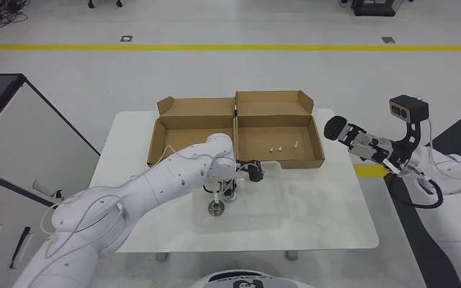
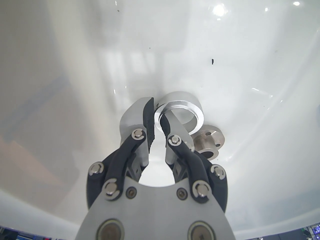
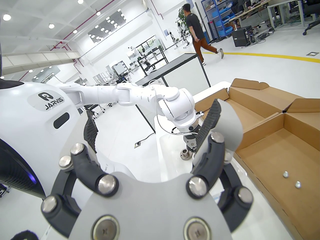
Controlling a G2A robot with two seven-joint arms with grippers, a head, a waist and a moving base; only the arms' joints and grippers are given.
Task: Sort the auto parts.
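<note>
My left gripper (image 2: 156, 112) is shut on the wall of a silver metal ring (image 2: 186, 108), one finger inside it and one outside, low over the white table (image 1: 317, 209). A flanged metal hub (image 2: 208, 141) stands in a clear plastic bin on the table, right beside the ring; from above the hub (image 1: 216, 209) lies just in front of the left gripper (image 1: 229, 189). My right gripper (image 3: 152, 112) is open and holds nothing, hanging in the air past the table's right edge (image 1: 335, 129).
Two open cardboard boxes stand side by side at the back of the table. The left box (image 1: 191, 133) has a bare floor. The right box (image 1: 277, 137) holds small metal parts (image 1: 271, 150) (image 3: 285, 174).
</note>
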